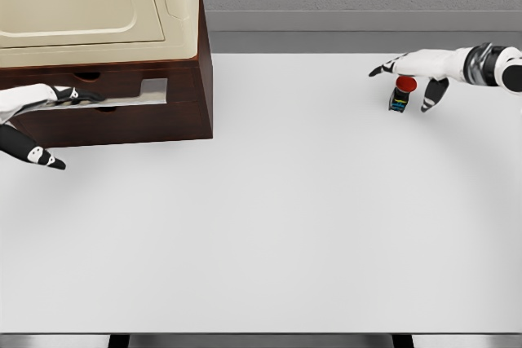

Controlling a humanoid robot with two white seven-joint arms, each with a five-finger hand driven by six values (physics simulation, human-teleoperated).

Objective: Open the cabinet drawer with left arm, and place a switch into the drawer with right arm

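Observation:
The switch [399,97], a small black body with a red button on top, stands upright on the white table [310,218] at the far right. My right hand [405,75] hovers just over it, fingers spread, thumb hanging down on its right side, not closed on it. The cabinet [122,112] is dark brown with a cream top and sits at the back left. A thin grey handle runs along its upper drawer [130,97]. My left hand [69,128] comes in at the left edge, its fingers [61,94] stretched onto the drawer front and its thumb splayed well below.
A grey wall runs behind the table's far edge. The cabinet's right side wall ends near the picture's middle left. A lower drawer front [114,124] lies under the upper one.

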